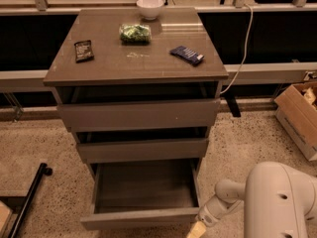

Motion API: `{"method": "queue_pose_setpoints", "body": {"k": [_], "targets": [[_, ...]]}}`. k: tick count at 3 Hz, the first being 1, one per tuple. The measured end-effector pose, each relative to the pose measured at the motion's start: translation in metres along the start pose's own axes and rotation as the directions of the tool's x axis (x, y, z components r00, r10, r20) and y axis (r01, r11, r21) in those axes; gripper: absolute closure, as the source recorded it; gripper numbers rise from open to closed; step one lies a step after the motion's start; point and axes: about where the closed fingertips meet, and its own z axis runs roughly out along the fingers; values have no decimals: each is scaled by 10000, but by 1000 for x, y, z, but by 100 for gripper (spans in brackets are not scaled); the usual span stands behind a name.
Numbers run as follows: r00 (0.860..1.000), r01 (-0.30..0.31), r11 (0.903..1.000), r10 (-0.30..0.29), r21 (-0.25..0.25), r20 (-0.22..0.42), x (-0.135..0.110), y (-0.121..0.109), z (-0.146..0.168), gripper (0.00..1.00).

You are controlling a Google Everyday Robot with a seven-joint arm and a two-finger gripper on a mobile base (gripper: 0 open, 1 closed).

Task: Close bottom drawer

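Observation:
The bottom drawer (141, 217) of the grey-brown cabinet is pulled far out, showing its empty shallow grey inside (146, 185). Its flat front runs along the bottom of the camera view. The middle drawer (142, 150) and top drawer (138, 114) stand slightly out. My white arm (277, 202) comes in at the lower right. My gripper (196, 230) is low at the frame's bottom edge, just right of the bottom drawer's front right corner, largely cut off.
On the cabinet top (133, 63) lie a dark snack packet (83, 50), a green bag (134, 32), a blue bar (186, 55) and a white bowl (149, 7). A cardboard box (299, 115) stands on the right floor. A black pole (27, 200) lies at the lower left.

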Motion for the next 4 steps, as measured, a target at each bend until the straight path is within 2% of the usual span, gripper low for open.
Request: {"method": "queue_pose_setpoints", "body": {"k": [1,2,3,4], "targets": [[10000,0,10000,0,-3,-1,0,0,0,0],[9999,102,9999,-102,-17,42,-3,-1,3,25],[9970,680,9976,-685,138,362,-24,-15,9,50],[9901,1339,9907,-1348,255,387,-50,-36,14,72]]}}
